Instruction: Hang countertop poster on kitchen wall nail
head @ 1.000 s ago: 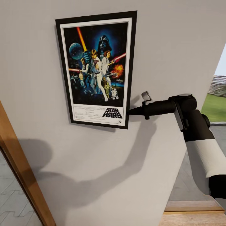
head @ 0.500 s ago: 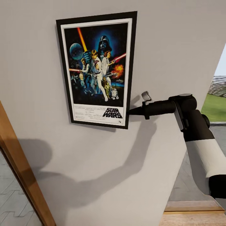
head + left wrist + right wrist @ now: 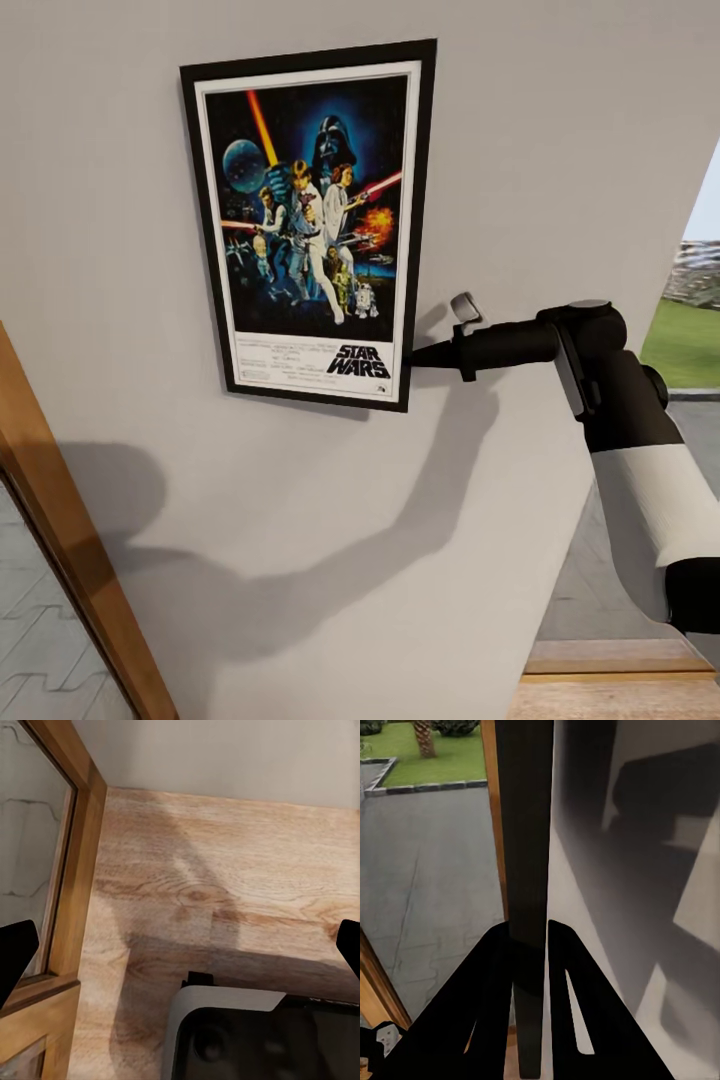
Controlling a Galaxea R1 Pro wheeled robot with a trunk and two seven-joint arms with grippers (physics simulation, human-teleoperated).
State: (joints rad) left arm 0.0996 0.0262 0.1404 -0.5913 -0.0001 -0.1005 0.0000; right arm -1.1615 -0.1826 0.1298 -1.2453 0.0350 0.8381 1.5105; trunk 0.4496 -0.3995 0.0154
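Wood trim comes first from my seat: one slanted door frame at the left of the head view, then one pale grey wall, one poster against it, and one arm, my right, reaching in from the right side.

I count a single poster, upright with a slight tilt, black frame, white border, "STAR WARS" title at its foot. It sits high on the wall; I cannot make out any nail.

My right gripper meets the poster's lower right corner. In the right wrist view the frame edge runs as a dark strip between my two fingers, which pinch it from both sides, so I read the jaws as clamped on the poster.

My left gripper hangs over a wood floor beside a glazed wooden door; its two black tips sit at opposite edges of that view, wide apart, holding nothing.

Against half a second ago, the poster's left edge has crept very slightly rightward; the arm looks unmoved.
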